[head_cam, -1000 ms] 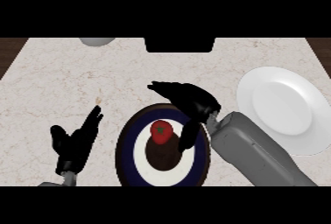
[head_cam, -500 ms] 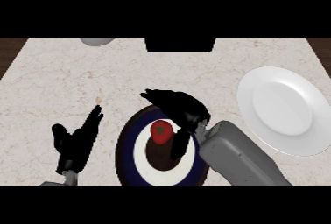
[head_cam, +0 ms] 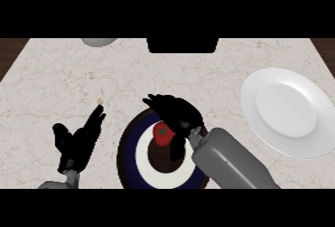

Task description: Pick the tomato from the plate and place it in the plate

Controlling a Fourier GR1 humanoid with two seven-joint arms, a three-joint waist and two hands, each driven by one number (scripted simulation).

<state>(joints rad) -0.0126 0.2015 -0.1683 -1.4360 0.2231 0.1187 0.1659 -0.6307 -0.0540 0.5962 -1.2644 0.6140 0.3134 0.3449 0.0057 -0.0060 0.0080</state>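
Note:
A red tomato (head_cam: 161,134) with a green top sits in the middle of a dark blue and white ringed plate (head_cam: 134,153) at the lower centre of the counter. My right hand (head_cam: 178,113) hovers over the plate's far rim, just above and right of the tomato, fingers spread and relaxed, holding nothing. A plain white plate (head_cam: 288,111) lies to the right, with nothing on it. My left hand (head_cam: 77,140) rests open at the lower left, fingers up, beside the ringed plate.
A grey round object (head_cam: 99,42) peeks in at the counter's far edge on the left, and a black box (head_cam: 182,45) stands at the far edge in the middle. Dark wood shows past both side edges.
My right hand has moved left and nearer along the ringed plate's far rim, closing in over the tomato. The tomato, both plates and the left hand have stayed put.

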